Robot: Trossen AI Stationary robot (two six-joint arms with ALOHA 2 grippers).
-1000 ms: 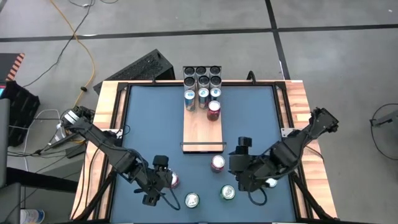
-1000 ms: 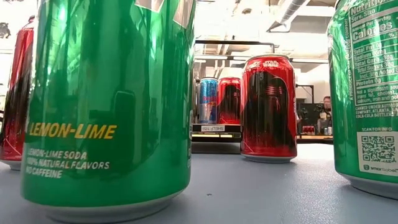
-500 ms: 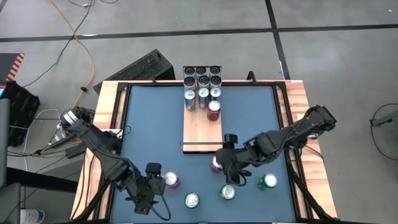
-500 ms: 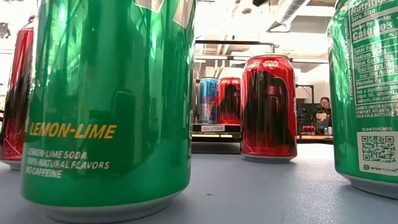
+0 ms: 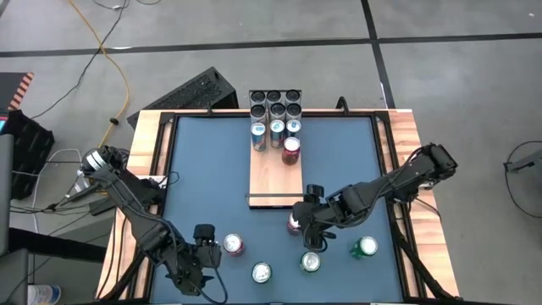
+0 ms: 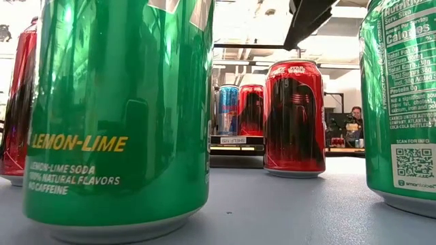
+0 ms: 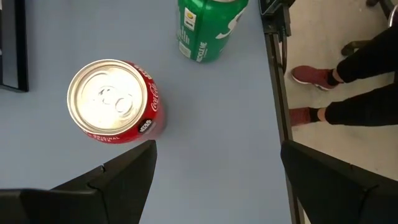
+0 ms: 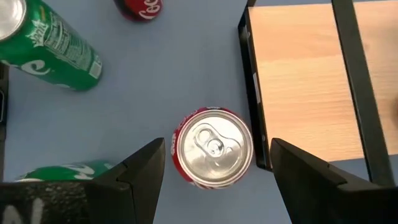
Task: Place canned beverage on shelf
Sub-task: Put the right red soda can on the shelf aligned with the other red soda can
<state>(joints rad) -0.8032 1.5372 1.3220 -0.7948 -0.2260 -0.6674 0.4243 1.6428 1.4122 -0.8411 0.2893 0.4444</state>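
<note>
The shelf [image 5: 275, 174] is a pale wood plank on the blue table, with several cans at its far end and a red can [image 5: 290, 150] in front of them. My right gripper [image 8: 214, 180] is open above a red can [image 8: 214, 147] that stands upright on the table just off the shelf's near end [image 8: 305, 81]; its fingers stand on either side, apart from it. This can also shows in the low view [image 6: 294, 119]. My left gripper [image 7: 217, 180] is open and empty near the table's near left, beside another upright red can [image 7: 115, 102].
Three green cans stand near the table's near edge [image 5: 262, 272], [image 5: 311, 262], [image 5: 367, 246]; two of them fill the low view [image 6: 122, 116], [image 6: 402, 102]. A person's legs and red shoes [image 7: 311, 74] show beyond the table's edge. Wooden strips [image 5: 146, 169] edge the table.
My right gripper has gone lower and a little toward the table's left, and now stands over the red can off the shelf's near end. My left gripper has drawn back toward the near left, away from its red can. No can has moved.
</note>
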